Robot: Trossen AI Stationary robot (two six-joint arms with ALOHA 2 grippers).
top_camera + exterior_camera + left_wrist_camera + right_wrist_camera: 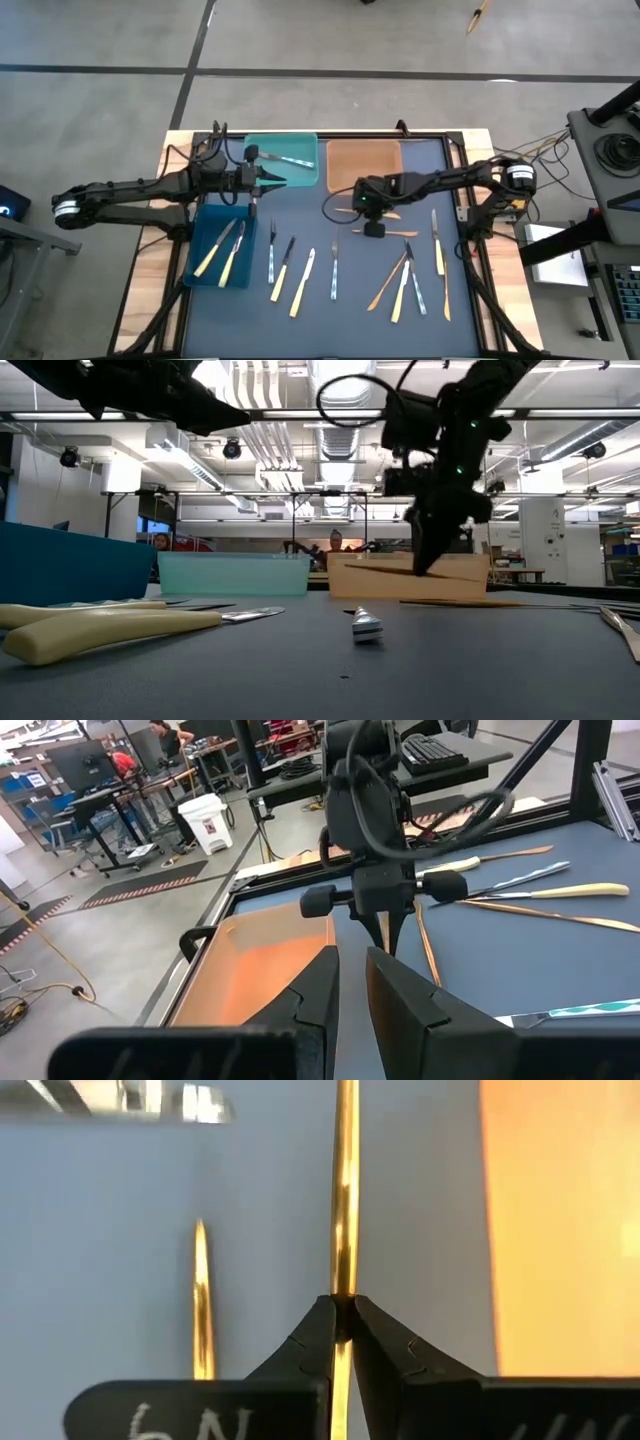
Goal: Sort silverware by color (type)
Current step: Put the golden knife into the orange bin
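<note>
My right gripper (369, 211) (341, 1308) hangs over the dark mat in front of the orange bin (364, 165), shut on a slim orange-tan piece (345, 1200). A second orange-tan piece (202, 1295) lies on the mat beside it. Pale yellow and silvery silverware (300, 272) lies in a row along the mat's near half. My left gripper (270, 182) (351, 982) hovers between the teal bin (282, 150) and the blue bin (205, 262). Its fingers stand a little apart with nothing between them. My right gripper pinches the orange-tan piece's thin shaft (344, 1285) between its two fingertips. The fingers come steeply from above and cross the piece, which runs on past them both ways. In the low view the fingertips (421, 566) stand above the mat.
The teal bin holds one silvery piece (290, 160). Two pale yellow pieces (222, 248) lie in the blue bin. More mixed pieces (412, 280) lie at the mat's near right, and a pale yellow knife (436, 240) lies by the right edge. A pale yellow knife (110, 630) lies close to the low camera.
</note>
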